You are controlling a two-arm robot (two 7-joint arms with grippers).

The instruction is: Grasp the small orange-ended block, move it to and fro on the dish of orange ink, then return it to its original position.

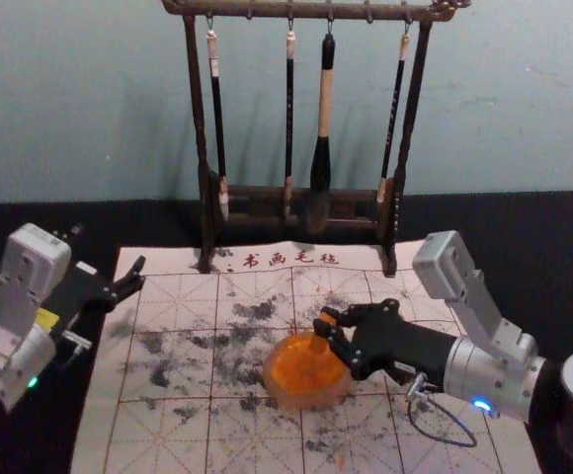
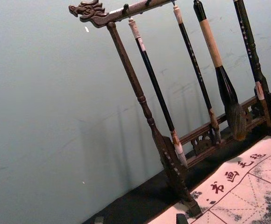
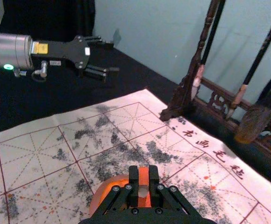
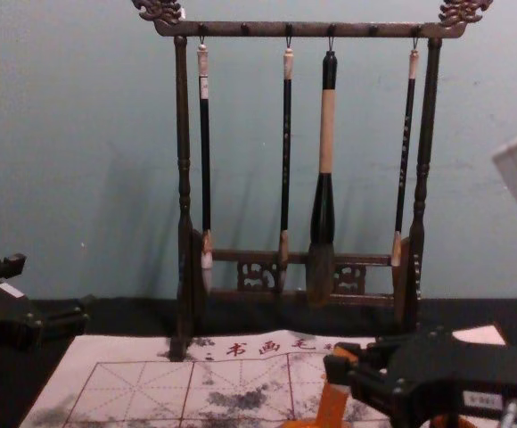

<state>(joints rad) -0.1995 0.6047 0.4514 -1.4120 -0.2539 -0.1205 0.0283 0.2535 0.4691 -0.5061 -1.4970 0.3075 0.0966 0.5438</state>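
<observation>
The right gripper (image 1: 328,326) is over the far right part of the dish of orange ink (image 1: 291,373), shut on the small block. In the right wrist view, the right gripper (image 3: 143,173) has the orange block (image 3: 143,176) pinched between its fingers, with the ink dish (image 3: 101,190) below and behind. The chest view has the block (image 4: 332,403) slanting down from the gripper toward the ink; whether it touches the ink I cannot tell. Off to the left, the left gripper (image 1: 140,276) is parked in the air with its fingers apart; the left gripper (image 2: 140,219) also shows at its wrist view's border.
Behind the dish stands a dark wooden rack (image 1: 204,197) with several hanging brushes, the thick one (image 1: 323,128) near its middle. The ink-stained writing mat (image 1: 168,346) lies under the dish on a black table (image 1: 514,257).
</observation>
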